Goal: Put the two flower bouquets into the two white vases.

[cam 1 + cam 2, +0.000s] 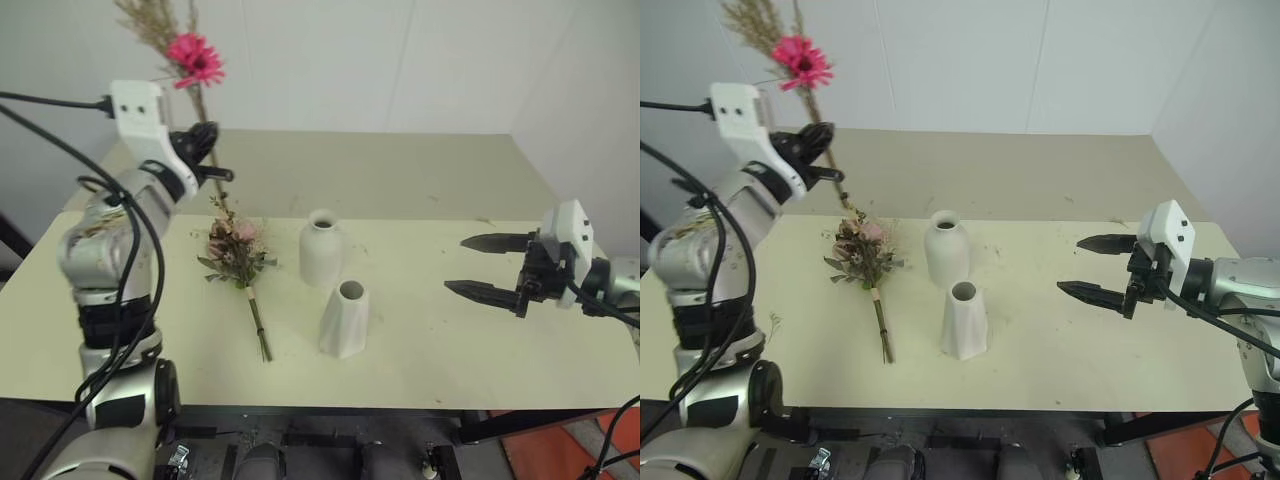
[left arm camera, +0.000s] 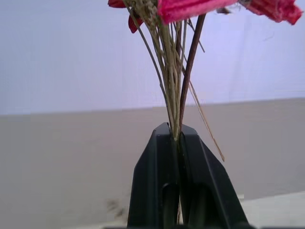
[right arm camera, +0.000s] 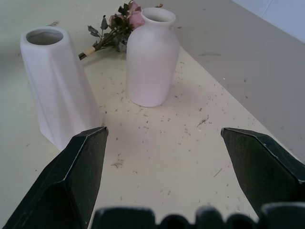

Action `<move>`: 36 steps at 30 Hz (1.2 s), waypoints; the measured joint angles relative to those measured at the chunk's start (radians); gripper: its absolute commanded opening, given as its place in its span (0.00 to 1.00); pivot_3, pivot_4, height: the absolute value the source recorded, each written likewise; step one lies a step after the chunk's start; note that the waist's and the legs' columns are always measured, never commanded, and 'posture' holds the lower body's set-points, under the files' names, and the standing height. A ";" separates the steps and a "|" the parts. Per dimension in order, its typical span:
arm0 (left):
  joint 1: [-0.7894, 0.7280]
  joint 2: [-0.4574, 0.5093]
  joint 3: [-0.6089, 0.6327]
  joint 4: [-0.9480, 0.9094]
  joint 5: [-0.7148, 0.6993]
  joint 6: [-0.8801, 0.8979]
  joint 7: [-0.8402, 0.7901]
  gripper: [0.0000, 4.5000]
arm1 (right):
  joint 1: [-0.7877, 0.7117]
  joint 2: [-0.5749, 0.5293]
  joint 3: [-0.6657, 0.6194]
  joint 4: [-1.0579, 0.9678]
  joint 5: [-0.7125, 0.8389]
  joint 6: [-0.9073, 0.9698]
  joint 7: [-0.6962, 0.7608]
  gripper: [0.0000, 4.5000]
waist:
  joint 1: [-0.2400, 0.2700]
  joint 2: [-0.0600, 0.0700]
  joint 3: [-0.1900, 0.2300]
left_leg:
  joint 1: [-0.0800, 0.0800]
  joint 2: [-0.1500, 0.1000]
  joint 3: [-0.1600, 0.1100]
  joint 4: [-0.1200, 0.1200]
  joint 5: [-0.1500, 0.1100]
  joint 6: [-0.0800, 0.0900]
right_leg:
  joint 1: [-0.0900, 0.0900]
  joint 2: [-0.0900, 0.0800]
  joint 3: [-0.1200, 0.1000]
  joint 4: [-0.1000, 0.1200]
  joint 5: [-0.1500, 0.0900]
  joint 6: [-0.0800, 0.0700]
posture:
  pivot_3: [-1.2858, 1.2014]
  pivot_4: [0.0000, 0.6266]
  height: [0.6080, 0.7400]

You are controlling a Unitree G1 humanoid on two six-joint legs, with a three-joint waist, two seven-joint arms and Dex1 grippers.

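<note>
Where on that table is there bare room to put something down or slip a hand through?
Widest free patch: between the faceted vase and the open right claw. The front strip along the table edge, below the rose bouquet, is bare too. It is crowded mid-table, where the bottle vase stands close behind the faceted one, bouquet beside them. The left claw holds the daisy bouquet aloft.

place: robot test lab
evidence: bare white walls (image 1: 330, 60), plain pale-green table (image 1: 420, 340), loose black cables (image 1: 60, 150)

Magenta daisy (image 1: 196, 59), pale pink roses (image 1: 236, 243), two matte white vases (image 1: 322, 247) (image 1: 346, 318), pale yellow-green table (image 1: 440, 340)
</note>
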 measured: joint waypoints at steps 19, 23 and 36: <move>-0.244 -0.241 -0.169 0.480 -0.012 -0.337 -0.341 0.00 | 0.138 0.023 -0.082 -0.154 0.032 0.023 -0.115 1.00 | -0.012 0.000 0.000 | -0.003 -0.001 -0.001 0.002 0.000 0.001 | -0.001 0.000 0.001 -0.003 0.001 0.003 | 0.52 0.24 1.00; -0.252 -0.242 -0.173 0.480 -0.014 -0.337 -0.367 0.00 | 0.143 0.025 -0.082 -0.163 0.039 0.026 -0.129 1.00 | -0.012 0.000 0.000 | -0.003 -0.001 -0.001 0.002 0.000 0.001 | -0.001 0.000 0.001 -0.003 0.001 0.003 | 0.52 0.24 1.00; -0.185 -0.157 -0.225 0.351 -0.055 -0.288 -0.534 0.00 | 0.162 0.025 -0.083 -0.175 0.043 0.026 -0.148 1.00 | -0.015 0.000 0.000 | -0.002 -0.001 -0.001 0.002 0.000 0.001 | 0.000 0.000 0.001 -0.002 0.001 0.003 | 0.52 0.24 1.00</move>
